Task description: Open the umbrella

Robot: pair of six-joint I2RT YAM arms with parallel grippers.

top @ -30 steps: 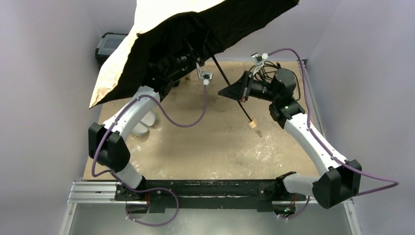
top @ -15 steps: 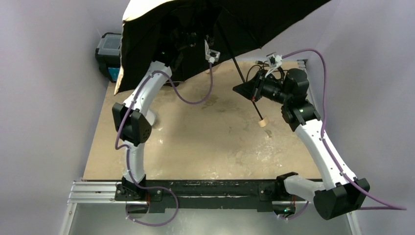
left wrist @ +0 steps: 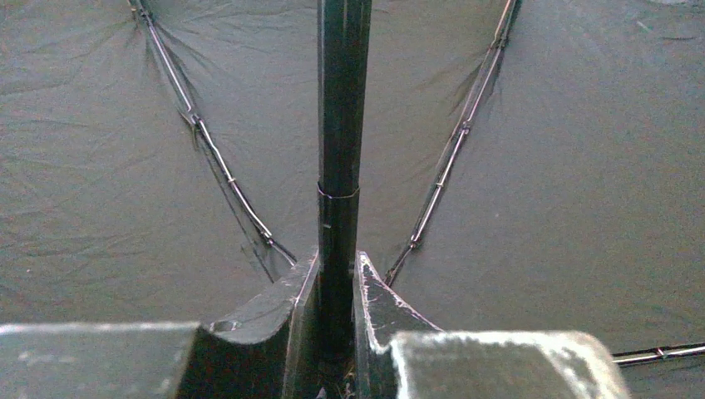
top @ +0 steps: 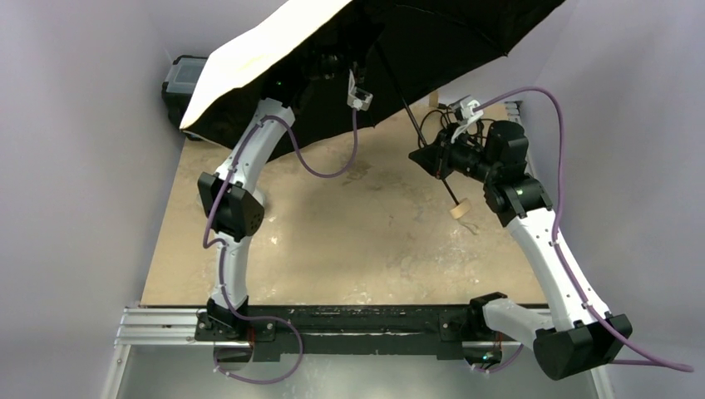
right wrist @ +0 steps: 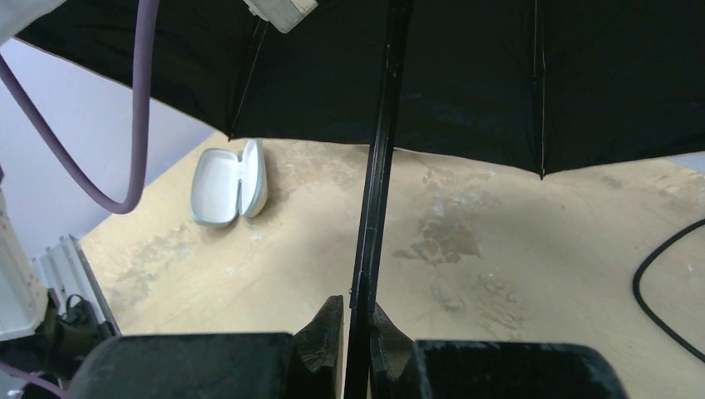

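The umbrella is open, and its tan canopy [top: 249,71] with black lining spreads across the top of the top external view. Its thin black shaft [top: 416,133] slants down to the pale wooden knob [top: 460,209], which hangs above the table. My left gripper [left wrist: 337,264] is up under the canopy, shut on the shaft near the ribs [left wrist: 449,158]. The canopy mostly hides it in the top external view. My right gripper [top: 431,158] is shut on the lower shaft [right wrist: 374,191] just above the knob. It also shows in the right wrist view [right wrist: 357,314].
A black toolbox [top: 177,79] stands at the back left, partly behind the canopy edge. A white hinged case [right wrist: 229,187] lies on the tan table [top: 349,241] to the left. A black cable [right wrist: 657,287] loops on the table at the right. Grey walls stand close on both sides.
My left arm reached further back, shifting the canopy and tilting its tan side into view. The right gripper, shaft and knob shifted to the right.
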